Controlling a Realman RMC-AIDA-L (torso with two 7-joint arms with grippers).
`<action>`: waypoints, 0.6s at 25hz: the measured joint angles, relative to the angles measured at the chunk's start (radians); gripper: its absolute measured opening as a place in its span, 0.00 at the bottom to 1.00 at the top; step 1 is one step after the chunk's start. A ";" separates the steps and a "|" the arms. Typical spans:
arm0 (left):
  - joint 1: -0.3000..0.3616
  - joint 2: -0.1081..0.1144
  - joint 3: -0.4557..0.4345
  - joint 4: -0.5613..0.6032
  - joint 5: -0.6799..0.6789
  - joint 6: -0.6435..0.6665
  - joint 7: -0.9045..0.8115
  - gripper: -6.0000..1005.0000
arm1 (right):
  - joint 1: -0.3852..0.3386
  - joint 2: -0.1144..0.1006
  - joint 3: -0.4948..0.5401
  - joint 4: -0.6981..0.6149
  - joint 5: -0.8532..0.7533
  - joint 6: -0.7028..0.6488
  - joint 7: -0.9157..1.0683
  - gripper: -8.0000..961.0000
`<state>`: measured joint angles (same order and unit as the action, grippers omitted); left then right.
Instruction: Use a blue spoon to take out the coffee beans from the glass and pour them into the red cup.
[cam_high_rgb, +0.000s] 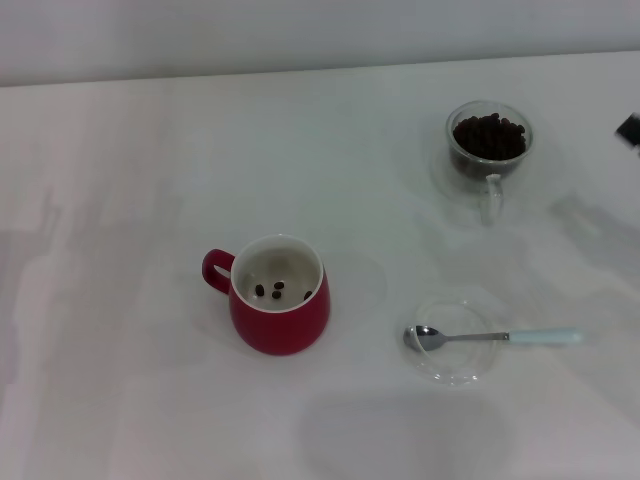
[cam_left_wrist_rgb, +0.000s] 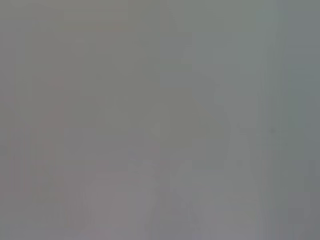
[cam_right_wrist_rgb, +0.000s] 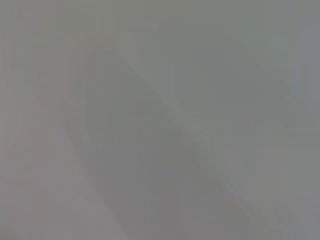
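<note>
pale-blue-handled teaspoon with silver bowl (cam_high_rgb: 490, 337) lies unheld, bowl empty, across a flat clear glass saucer (cam_high_rgb: 450, 375); only right gripper's tip visible, red ceramic mug (cam_high_rgb: 279, 294) off its bowl end, clear bean-filled glass mug (cam_high_rgb: 488, 148) beyond; risk: low handle skids when pinched.

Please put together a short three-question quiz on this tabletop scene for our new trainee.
1. True or false: the blue spoon lies with its bowl on the clear saucer, no claw holding it.
2. Multiple choice: where are most of the coffee beans? A) in the glass B) in the red cup C) scattered on the table
3. Short answer: which way does the red cup's handle point in the head view?

Key:
1. True; the handle sticks out past the saucer's rim towards the robot's right.
2. A; the red cup holds only a few beans.
3. Towards the robot's left.
</note>
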<state>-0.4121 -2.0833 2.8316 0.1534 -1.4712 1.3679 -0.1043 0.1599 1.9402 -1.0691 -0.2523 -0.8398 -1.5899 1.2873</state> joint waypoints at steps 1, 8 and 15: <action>0.001 0.000 0.000 0.001 0.000 0.000 0.000 0.80 | 0.003 0.009 0.027 -0.003 0.000 -0.001 -0.046 0.44; 0.007 0.000 0.000 0.002 0.000 -0.006 0.000 0.80 | 0.068 0.070 0.282 0.042 0.009 0.124 -0.532 0.51; 0.029 -0.001 0.000 0.008 -0.002 -0.010 0.000 0.80 | 0.124 0.072 0.305 0.099 0.080 0.247 -0.826 0.70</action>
<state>-0.3830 -2.0843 2.8317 0.1614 -1.4733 1.3575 -0.1043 0.2838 2.0123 -0.7639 -0.1528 -0.7600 -1.3426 0.4610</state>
